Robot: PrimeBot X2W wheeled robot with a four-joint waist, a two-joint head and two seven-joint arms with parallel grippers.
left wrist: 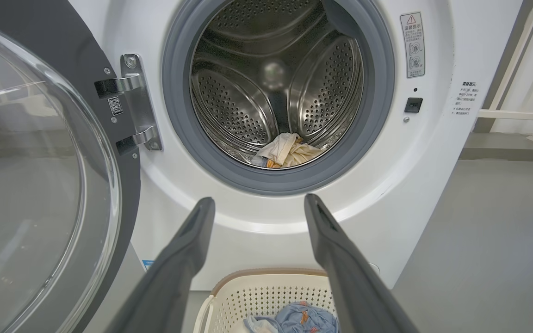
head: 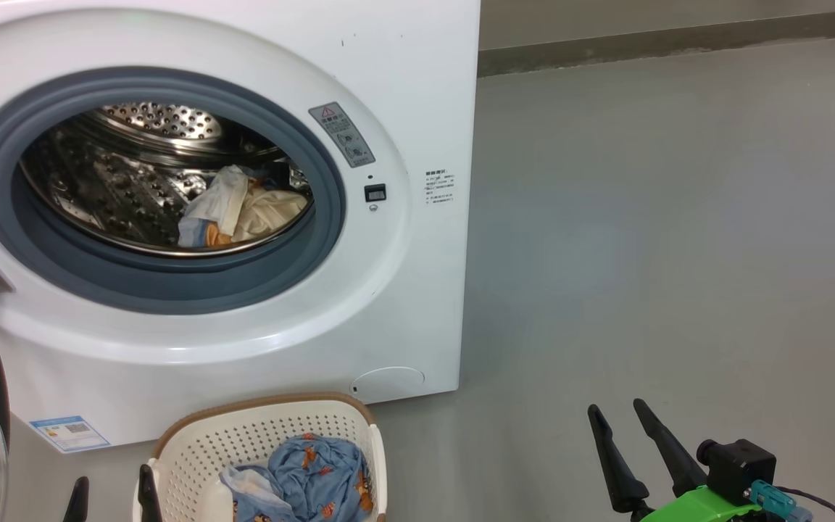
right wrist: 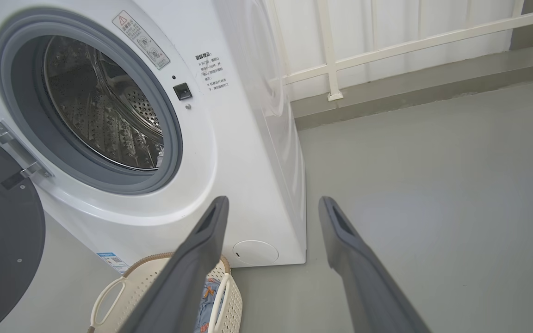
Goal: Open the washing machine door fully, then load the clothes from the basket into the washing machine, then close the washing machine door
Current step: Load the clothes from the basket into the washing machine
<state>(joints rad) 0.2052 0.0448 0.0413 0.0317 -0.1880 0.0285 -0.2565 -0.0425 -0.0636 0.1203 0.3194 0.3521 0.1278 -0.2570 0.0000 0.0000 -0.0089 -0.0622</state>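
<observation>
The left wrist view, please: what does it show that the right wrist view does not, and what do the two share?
Left wrist, not right wrist: the open left gripper and the white and cream clothes at the bottom of the drum. Right wrist, not left wrist: the open right gripper and the whole round flap at the base of the washing machine. Both: that machine, its swung-open door, the basket holding a blue garment, and the grey floor.

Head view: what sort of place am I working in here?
Probably a home laundry or utility corner, perhaps a balcony: a white front-loading washing machine stands on a bare grey floor, a basket of clothes sits in front of it, and a white railing runs behind.
</observation>
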